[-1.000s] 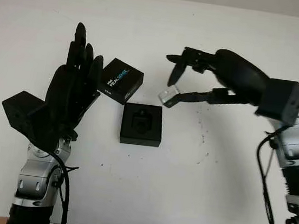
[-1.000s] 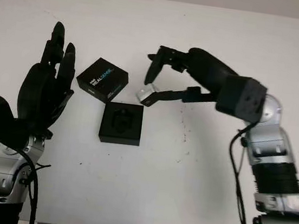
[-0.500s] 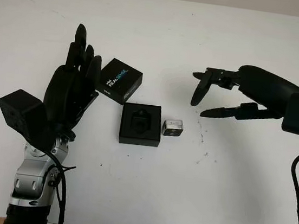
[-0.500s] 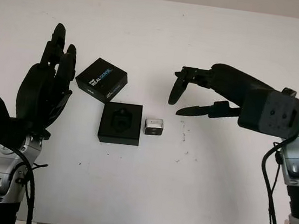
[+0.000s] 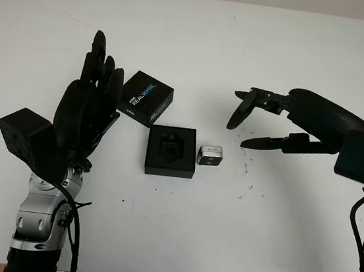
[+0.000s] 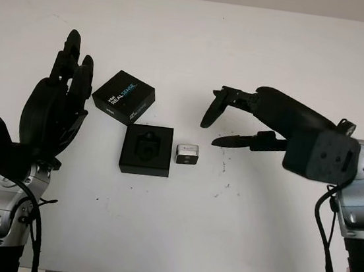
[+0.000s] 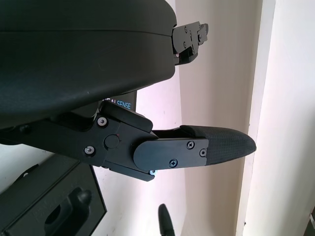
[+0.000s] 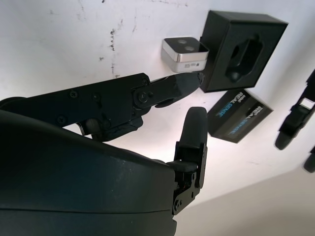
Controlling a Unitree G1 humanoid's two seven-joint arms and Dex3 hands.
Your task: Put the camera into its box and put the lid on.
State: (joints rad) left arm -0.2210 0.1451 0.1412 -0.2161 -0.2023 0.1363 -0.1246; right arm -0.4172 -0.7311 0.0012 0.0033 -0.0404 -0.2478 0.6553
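The white tabletop carries everything, with some small dark specks to the right of its middle. The left hand stands upright at the left side, palm toward the centre, holding nothing, its fingers extended upward and close together. The right hand hangs above the tabletop at the right, reaching toward the centre; it holds nothing, and its fingers are spread, with a wide gap between the upper ones and the lower one. The lid, a black square printed with white and blue lettering, lies flat on the tabletop just beside the left hand's fingers and just behind the box. The box sits open near the middle of the tabletop, a black square with a moulded recess in its insert, and the recess is unfilled. The camera, a small silver block, sits on the tabletop just beside the box's right wall, below and apart from the right hand's fingertips.
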